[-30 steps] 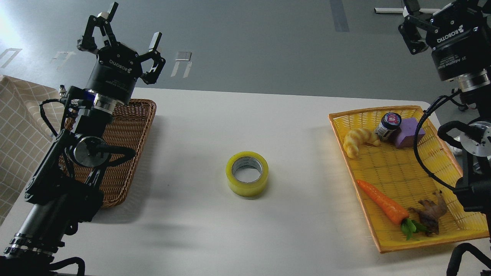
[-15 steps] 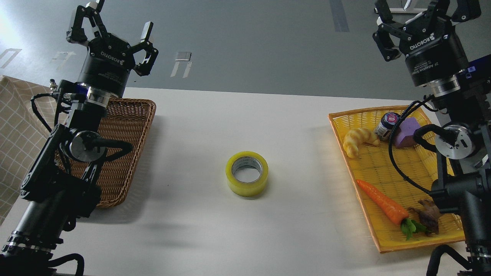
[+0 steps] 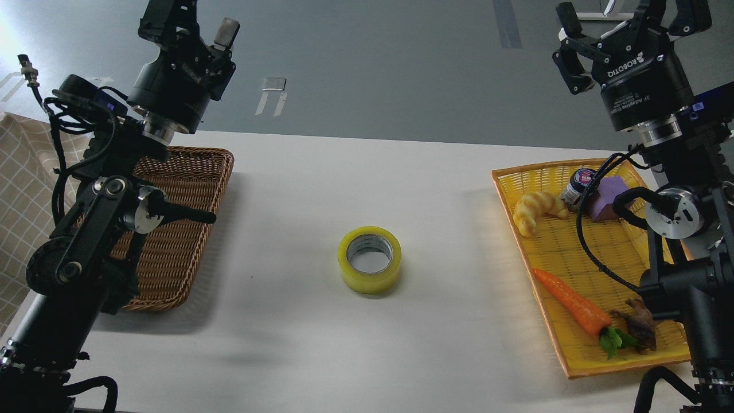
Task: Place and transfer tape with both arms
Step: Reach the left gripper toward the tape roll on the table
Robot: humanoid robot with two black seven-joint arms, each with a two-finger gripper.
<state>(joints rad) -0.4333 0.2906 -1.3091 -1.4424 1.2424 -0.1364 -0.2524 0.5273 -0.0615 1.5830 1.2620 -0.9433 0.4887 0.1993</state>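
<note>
The tape, a yellow translucent roll with a grey-white core, lies flat on the white table near its middle, hole up. My left gripper is raised high above the back left, over the brown basket's far end, fingers apart and empty. My right gripper is raised high above the back right, over the yellow tray's far end, fingers spread wide and empty, its tips cut off by the top edge. Both grippers are far from the tape.
A brown wicker basket stands at the left under my left arm. A yellow woven tray at the right holds a croissant, a small jar, a purple block, a carrot and a brown item. A checked cloth lies at far left.
My left wrist has turned and its gripper has moved up and a little right. My right gripper moved a little left, then held almost still. The tape has not moved.
</note>
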